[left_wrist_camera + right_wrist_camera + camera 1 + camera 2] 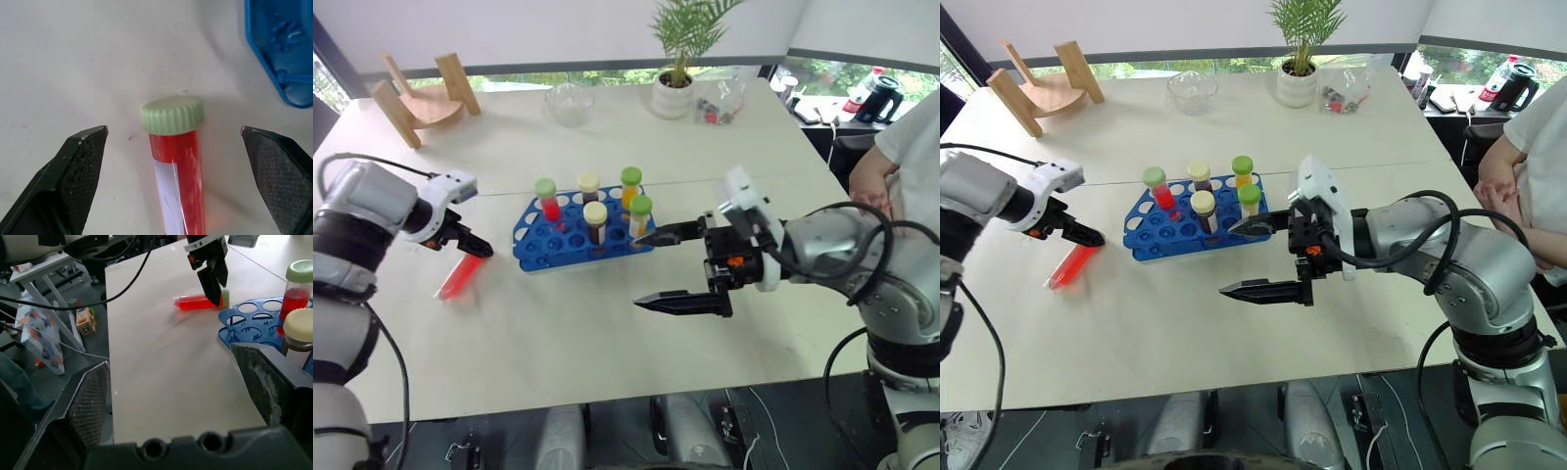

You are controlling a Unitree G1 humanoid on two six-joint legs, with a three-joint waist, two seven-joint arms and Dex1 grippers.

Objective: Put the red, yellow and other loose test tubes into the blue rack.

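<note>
A loose red tube [456, 278] with a green cap lies flat on the table, left of the blue rack [536, 245]. My left gripper [473, 246] hangs just over its cap end, pointing down. In the left wrist view the fingers stand open on either side of the green cap [172, 115], apart from it. Several capped tubes stand upright in the rack, among them a red one [546, 199], a yellow one [630, 188] and a brown one [595, 222]. My right gripper [659, 270] hovers open and empty above the table, right of the rack, pointing towards it.
A wooden stand [419, 96] sits at the back left, with a glass bowl [570, 104], a potted plant [674, 80] and a clear bag [720, 102] along the back. A person [899, 157] stands at the table's right edge.
</note>
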